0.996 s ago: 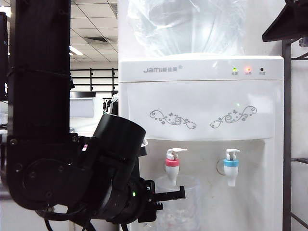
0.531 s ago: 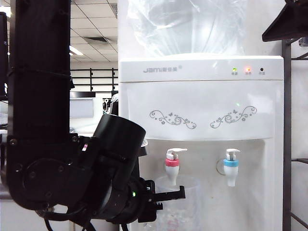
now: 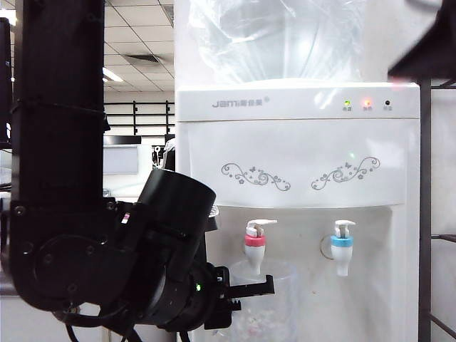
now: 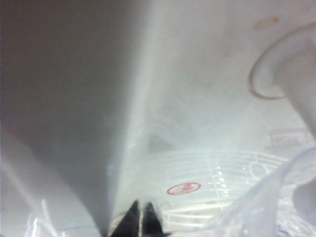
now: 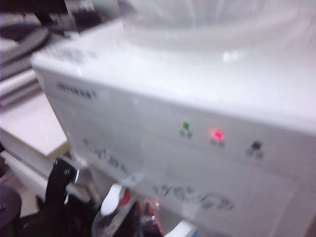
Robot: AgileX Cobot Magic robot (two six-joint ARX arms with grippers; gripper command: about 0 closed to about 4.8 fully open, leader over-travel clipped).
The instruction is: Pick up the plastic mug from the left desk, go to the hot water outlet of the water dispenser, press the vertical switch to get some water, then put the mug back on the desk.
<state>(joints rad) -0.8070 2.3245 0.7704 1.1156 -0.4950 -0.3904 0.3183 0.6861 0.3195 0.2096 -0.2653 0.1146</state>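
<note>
The right pincer [image 3: 427,43], top right, has shifted and blurred.

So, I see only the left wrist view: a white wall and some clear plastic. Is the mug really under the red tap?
Observer: Yes. In the exterior view the left claw holds the plastic mug directly below the hot water outlet.
Operator: And where is the right claw? Is it at the lever?
Observer: No. The right claw is shut and high up beside the water dispenser, looking down at its lights; nothing touches the vertical switch.
</note>
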